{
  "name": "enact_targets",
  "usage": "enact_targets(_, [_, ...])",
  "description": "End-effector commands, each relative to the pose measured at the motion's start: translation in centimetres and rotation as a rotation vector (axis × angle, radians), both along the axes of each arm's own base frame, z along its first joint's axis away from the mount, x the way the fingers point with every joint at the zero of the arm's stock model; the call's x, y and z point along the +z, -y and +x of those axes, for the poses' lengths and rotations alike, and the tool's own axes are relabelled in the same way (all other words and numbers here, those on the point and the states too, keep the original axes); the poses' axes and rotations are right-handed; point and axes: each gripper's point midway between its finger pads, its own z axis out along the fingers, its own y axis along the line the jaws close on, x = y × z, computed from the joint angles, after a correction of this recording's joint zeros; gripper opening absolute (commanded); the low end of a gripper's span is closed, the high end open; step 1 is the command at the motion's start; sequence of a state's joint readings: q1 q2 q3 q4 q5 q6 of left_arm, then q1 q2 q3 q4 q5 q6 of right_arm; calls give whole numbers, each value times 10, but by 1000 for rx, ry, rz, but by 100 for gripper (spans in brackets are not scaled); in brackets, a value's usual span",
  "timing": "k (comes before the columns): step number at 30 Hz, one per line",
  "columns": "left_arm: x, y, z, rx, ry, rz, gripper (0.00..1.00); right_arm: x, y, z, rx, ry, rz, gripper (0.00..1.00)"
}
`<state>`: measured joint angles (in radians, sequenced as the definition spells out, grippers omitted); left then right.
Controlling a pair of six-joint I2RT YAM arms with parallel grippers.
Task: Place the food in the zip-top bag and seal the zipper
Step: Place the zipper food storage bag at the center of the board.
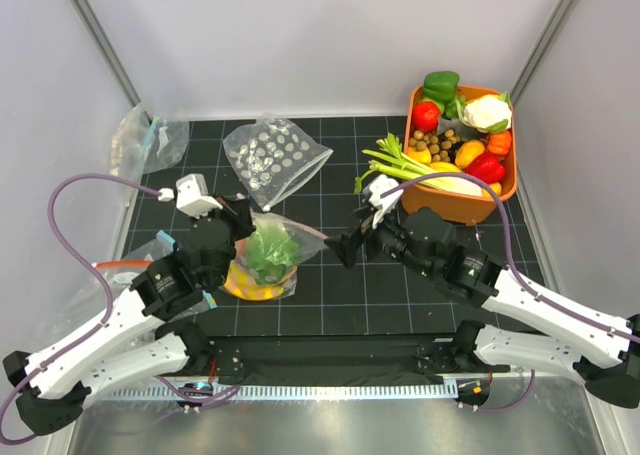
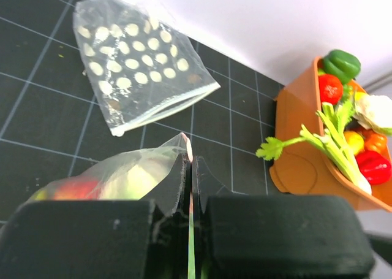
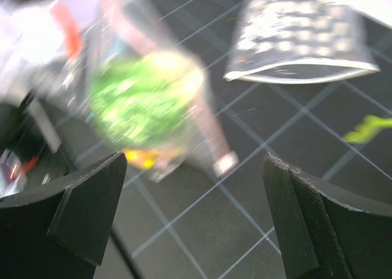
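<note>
Film of the clear zip-top bag lies pinched flat in your left gripper, frilly lettuce bulging beyond it; right gripper gapes wide.

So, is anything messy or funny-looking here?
Yes: the green celery stalks stick out over the rim of the orange plastic tub, leafy ends hanging over the black grid mat, while the other toy vegetables sit inside.
</note>
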<state>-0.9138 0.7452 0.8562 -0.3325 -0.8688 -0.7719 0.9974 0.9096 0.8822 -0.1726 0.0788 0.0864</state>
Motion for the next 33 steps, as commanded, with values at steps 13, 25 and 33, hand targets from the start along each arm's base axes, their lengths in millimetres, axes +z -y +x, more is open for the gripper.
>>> enact_targets(13, [12, 98, 42, -143, -24, -180, 0, 55, 129, 54, -756, 158, 297, 100])
enact_targets(25, [56, 171, 100, -122, -10, -268, 1, 53, 162, 53, -891, 169, 340, 100])
enact_targets(33, [60, 160, 104, -93, 11, -150, 100, 49, 163, 54, -906, 159, 333, 100])
